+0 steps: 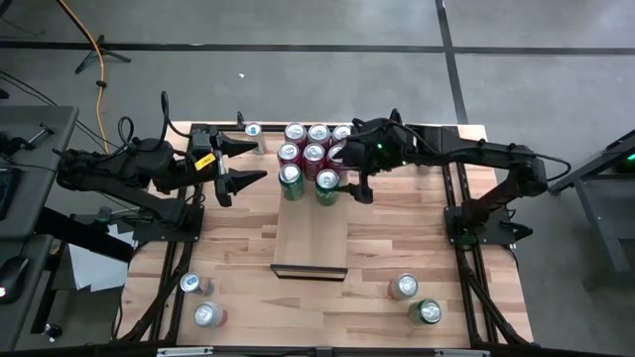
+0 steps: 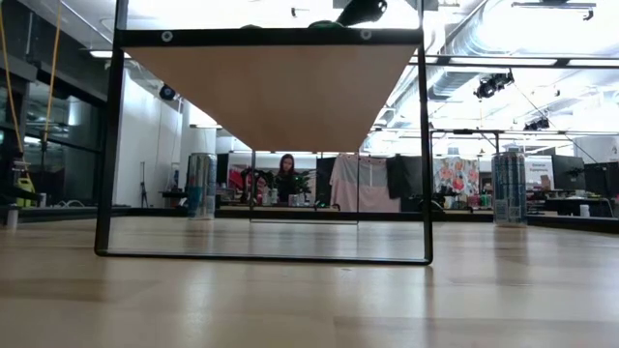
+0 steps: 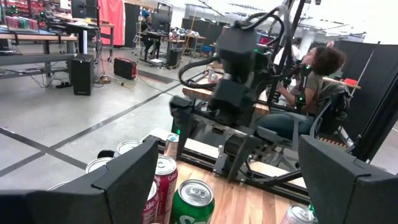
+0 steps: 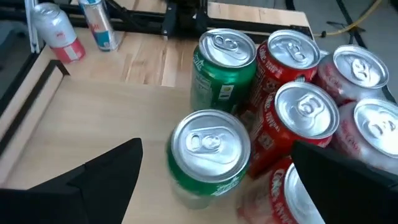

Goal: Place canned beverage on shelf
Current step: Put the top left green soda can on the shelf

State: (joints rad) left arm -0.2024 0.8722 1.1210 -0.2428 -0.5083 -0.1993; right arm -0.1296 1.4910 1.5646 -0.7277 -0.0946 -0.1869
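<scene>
The pale shelf [image 1: 310,233] lies mid-table, a dark lip [image 1: 310,270] at its near end. A cluster of red cans [image 1: 315,152] and two green cans stands upright at its far end. My right gripper [image 1: 349,171] is open just right of the cluster. Its fingers [image 4: 93,180] hover above the nearer green can [image 4: 210,149], also seen from above [image 1: 326,185], without touching it. The other green can [image 4: 224,68] stands beyond. My left gripper [image 1: 245,164] is open and empty, left of the cluster.
Loose cans stand near left [image 1: 190,285], [image 1: 207,315], near right [image 1: 403,288], [image 1: 429,312], and one at the far left [image 1: 253,130]. In the low view the shelf's underside [image 2: 271,87] sits raised on a dark frame. A person [image 3: 311,74] sits beyond the table.
</scene>
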